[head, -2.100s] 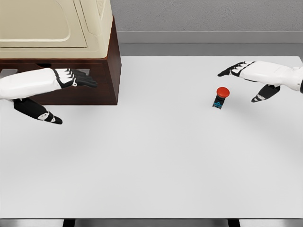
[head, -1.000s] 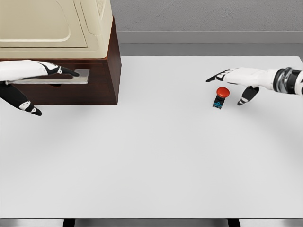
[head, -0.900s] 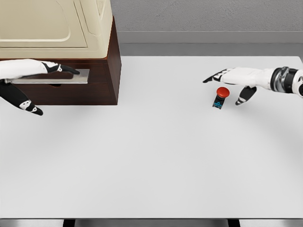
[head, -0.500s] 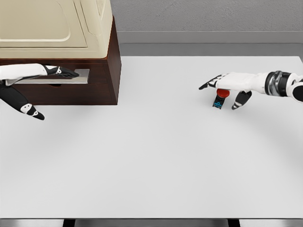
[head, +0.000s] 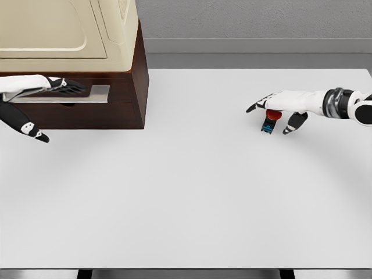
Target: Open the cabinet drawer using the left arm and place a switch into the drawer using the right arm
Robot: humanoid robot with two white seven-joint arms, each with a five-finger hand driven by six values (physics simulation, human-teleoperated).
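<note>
The white right hand (head: 279, 106), fingers spread, half hides the red-capped black switch (head: 268, 124). The white left hand (head: 55, 86), fingers extended, rests on the dark wooden drawer's grey handle (head: 93, 93); grip unclear.

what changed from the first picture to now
The left hand moved up and back from in front of the cabinet to lie on the grey drawer handle. The right hand came in from the right and down over the red-capped switch, fingers spread, not closed on it. Switch, cabinet and table stayed put; the drawer looks closed.
</note>
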